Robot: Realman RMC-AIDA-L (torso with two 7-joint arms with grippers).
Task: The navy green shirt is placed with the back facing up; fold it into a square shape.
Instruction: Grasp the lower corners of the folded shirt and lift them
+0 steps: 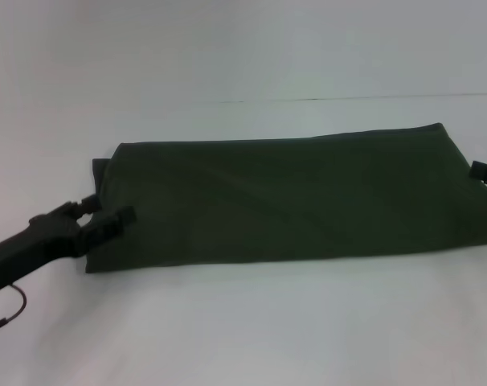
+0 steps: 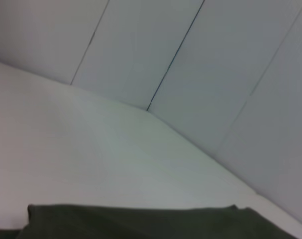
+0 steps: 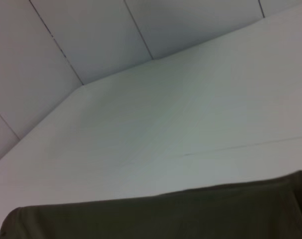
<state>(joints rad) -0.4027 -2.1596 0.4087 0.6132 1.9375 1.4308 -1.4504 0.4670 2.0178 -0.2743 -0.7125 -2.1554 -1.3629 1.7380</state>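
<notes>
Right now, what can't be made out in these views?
- Right claw: head view, cut off by the picture's edge; only a fingertip visible.
- Left claw: absent from its own wrist view.
- Navy green shirt: sleeves and collar folded out of sight; both wrist views show only an edge strip.

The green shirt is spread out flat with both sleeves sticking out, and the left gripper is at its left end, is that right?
Not quite. The head view shows the navy green shirt already folded into a long band with no sleeves out. The left gripper is indeed at its left end, fingers apart.
</notes>
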